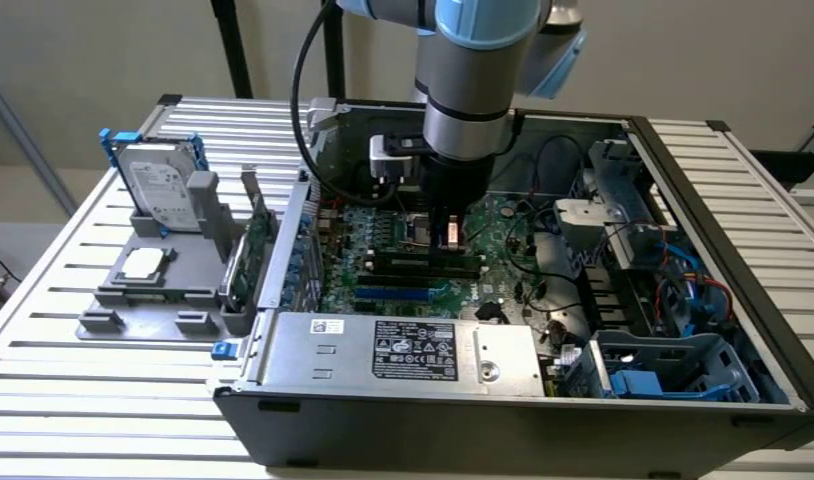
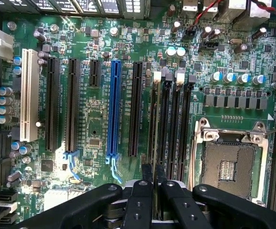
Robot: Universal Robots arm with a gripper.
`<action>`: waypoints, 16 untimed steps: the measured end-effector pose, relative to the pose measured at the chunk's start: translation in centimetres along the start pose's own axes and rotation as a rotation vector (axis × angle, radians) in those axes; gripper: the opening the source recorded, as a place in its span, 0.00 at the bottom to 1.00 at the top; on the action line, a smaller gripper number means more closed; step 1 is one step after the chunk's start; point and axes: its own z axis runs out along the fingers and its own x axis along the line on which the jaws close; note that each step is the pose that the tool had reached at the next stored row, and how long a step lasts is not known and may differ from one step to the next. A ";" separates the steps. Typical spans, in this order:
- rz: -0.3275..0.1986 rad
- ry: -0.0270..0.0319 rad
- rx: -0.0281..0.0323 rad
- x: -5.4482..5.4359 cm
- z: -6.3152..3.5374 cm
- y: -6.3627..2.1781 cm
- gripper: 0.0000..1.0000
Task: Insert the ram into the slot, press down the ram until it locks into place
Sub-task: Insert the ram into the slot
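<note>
Counter (image 1: 60, 330): pale slatted metal, lower left of the exterior frame, carrying an open computer case (image 1: 514, 400).
Around: grey holder (image 1: 147, 290) with a hard drive (image 1: 160, 185) at left.
Motherboard (image 2: 95, 129): green, with a blue slot (image 2: 113, 109) mid-frame.
Claw (image 2: 154, 179): fingers nearly together, pinching the ram (image 2: 155, 124) edge-on.
Ram: standing in the slot (image 2: 168, 124), centre-right of the wrist frame.

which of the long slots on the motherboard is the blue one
The single long blue plastic expansion slot in the middle of the green motherboard. A white slot sits at one end of the row, and the rest, including the narrow memory sockets near the end effector, are black.
</note>
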 end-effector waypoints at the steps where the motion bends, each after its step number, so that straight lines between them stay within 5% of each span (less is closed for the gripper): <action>1: 0.000 -0.0001 0.0001 0.0 -0.03 0.00 0.15; 3: 0.000 -0.0003 0.0002 0.0 -0.51 0.01 0.22; 10: 0.000 -0.0040 -0.0062 0.0 -1.65 0.17 0.22; 13: 0.000 -0.0060 -0.0083 0.0 -1.71 0.34 0.11; 16: 0.000 -0.0058 -0.0084 0.0 -1.72 0.35 0.11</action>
